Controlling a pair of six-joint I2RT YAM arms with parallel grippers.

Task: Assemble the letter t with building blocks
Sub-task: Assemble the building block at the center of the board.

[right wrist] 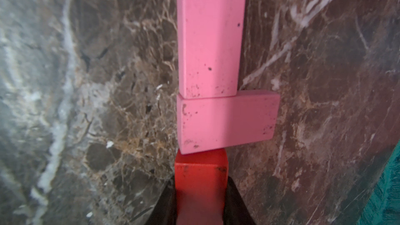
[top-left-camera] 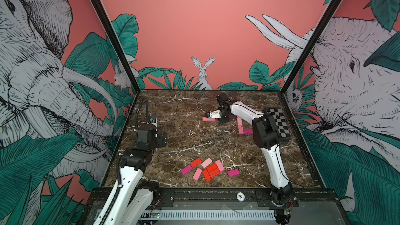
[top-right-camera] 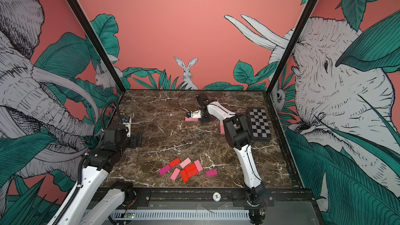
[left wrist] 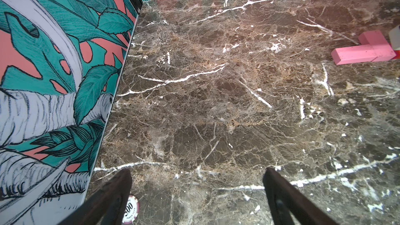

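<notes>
The right gripper (right wrist: 201, 191) is closed tight on a red block (right wrist: 201, 169), clamping its two long sides. In both top views it sits at about 12 o'clock from the middle of the table (top-left-camera: 184, 135), low over the marble. In the right wrist view the red block's free end meets the long edge of a crosswise pink block (right wrist: 227, 122). A long pink block (right wrist: 212, 35) butts square against that block's opposite edge, flush at one corner. Whether the red block rests on the table I cannot tell. At 2 o'clock a pink row (top-left-camera: 239, 126) lies with a magenta block (top-left-camera: 247, 131) at its near end, partly hidden behind the right arm (top-left-camera: 244, 111). Just beyond it, along the 3 o'clock edge, lies the checkered board (top-left-camera: 278, 124). The loose blocks (top-left-camera: 205, 168), red, pink and magenta, are bunched at 6 o'clock, close to the front edge. The left gripper (left wrist: 196, 170) hangs at 9 o'clock near the side wall (left wrist: 54, 83), its jaws spread wide with nothing between them — a broad run of marble separates it from the pink blocks.
</notes>
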